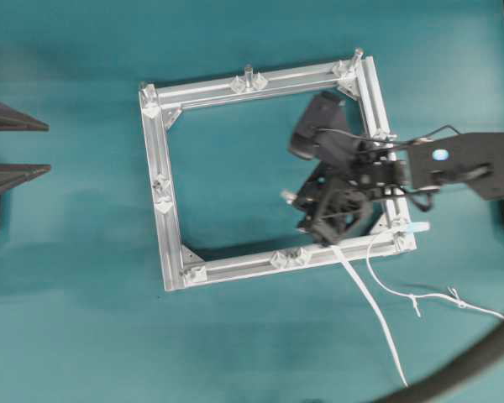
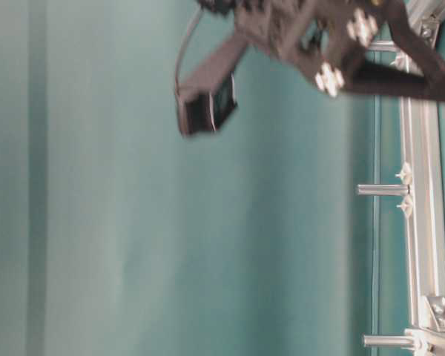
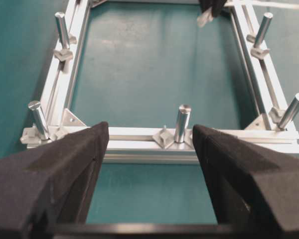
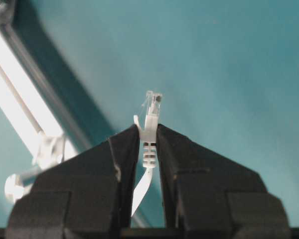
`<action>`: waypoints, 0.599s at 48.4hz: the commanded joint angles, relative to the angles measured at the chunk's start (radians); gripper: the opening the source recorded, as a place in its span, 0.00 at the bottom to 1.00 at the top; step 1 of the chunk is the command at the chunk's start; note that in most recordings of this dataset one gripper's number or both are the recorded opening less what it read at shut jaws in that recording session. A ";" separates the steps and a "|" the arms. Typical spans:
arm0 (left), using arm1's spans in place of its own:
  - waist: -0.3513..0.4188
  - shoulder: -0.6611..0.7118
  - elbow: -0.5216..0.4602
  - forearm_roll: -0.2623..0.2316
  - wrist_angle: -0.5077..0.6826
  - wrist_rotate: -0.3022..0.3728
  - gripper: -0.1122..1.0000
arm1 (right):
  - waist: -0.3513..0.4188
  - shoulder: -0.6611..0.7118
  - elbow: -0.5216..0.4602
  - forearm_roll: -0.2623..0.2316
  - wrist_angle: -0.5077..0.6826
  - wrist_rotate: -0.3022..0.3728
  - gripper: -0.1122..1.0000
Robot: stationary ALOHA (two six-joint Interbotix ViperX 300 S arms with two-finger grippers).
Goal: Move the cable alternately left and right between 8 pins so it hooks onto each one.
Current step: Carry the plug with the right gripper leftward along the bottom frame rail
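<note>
The square aluminium frame point(image 1: 170, 210) lies mid-table with the pins upright on its rails, such as one pin point(image 1: 248, 75) on the far rail and another pin point(image 3: 182, 122) straight ahead in the left wrist view. My right gripper point(image 1: 301, 201) hovers inside the frame's right half, shut on the plug end of the white cable point(image 4: 149, 132). From there the cable point(image 1: 371, 311) trails over the near rail onto the table, while a separate thin white cable loops past a small knot point(image 1: 415, 300), and its pale blue tip point(image 1: 418, 227) rests by the near right corner. Left of the frame, my left gripper point(image 3: 149, 130) stands open with nothing in it.
A thick dark hose point(image 1: 479, 361) curves across the table's near right corner. At table level, two pins point(image 2: 382, 190) stick up from the frame rail point(image 2: 423, 245), with the right arm point(image 2: 311, 37) above them. Bare teal table surrounds the frame.
</note>
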 commanded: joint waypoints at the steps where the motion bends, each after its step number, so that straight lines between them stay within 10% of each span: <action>1: -0.003 0.008 -0.009 0.003 -0.008 0.002 0.74 | -0.008 0.043 -0.084 -0.006 0.015 -0.005 0.21; 29: -0.003 0.008 0.000 0.003 -0.015 0.000 0.74 | 0.081 0.155 -0.314 0.003 0.150 -0.121 0.21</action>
